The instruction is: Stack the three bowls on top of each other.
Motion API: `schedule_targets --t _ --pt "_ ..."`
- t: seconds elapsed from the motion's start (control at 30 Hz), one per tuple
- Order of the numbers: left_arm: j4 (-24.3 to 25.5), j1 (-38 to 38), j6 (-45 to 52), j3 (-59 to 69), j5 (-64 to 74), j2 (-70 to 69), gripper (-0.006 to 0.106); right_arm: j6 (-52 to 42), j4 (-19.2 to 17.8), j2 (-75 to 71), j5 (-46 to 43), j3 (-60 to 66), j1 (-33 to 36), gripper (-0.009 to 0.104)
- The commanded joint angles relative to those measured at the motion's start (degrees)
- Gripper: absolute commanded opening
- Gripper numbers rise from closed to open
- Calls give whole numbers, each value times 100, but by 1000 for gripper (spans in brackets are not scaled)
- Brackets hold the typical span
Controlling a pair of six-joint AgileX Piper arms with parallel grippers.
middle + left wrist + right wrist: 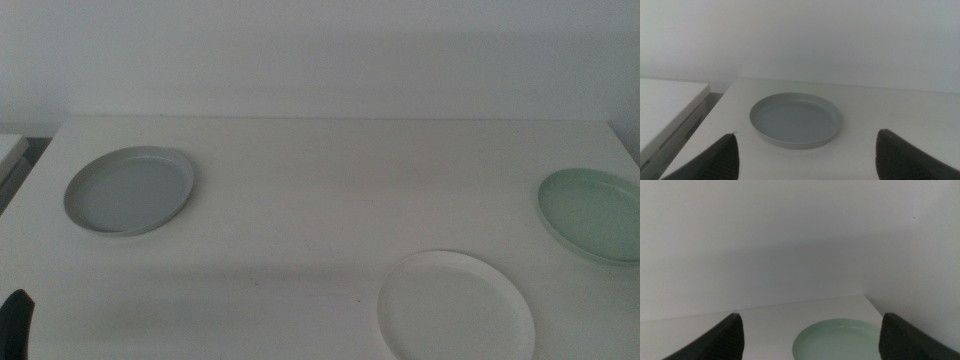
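Three shallow bowls lie apart on the white table. The grey-blue bowl is at the left. The white bowl is at the front, right of centre. The mint green bowl is at the right edge. My left gripper is open and empty, with the grey-blue bowl a short way ahead of its jaws. In the middle view only a dark tip of it shows at the bottom left corner. My right gripper is open and empty, with the mint green bowl ahead of it.
A white wall runs behind the table. A second white surface stands beside the table's left edge, with a gap between them.
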Motion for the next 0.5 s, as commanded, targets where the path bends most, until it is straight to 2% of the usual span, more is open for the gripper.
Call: schedule_targets --t 0.0,0.13,0.2,0.33,0.4,0.47 --pt "21 -8 -28 -1 -80 -24 94 18 107 13 -12 -54 -2 93" --pt "21 -8 -28 -1 -80 -24 94 -33 106 709 297 -874 -2 93" --pt "21 -8 -28 -1 -80 -24 94 -73 104 1420 1018 -1513 -2 93" --pt "21 -8 -28 -1 -80 -24 94 -121 615 3127 2923 -2833 -2 93" --pt "21 -8 -28 -1 -80 -24 94 -163 649 3799 3818 -3349 -2 93" --pt "21 -8 -28 -1 -80 -24 94 -134 655 4399 4267 -3779 -2 93"
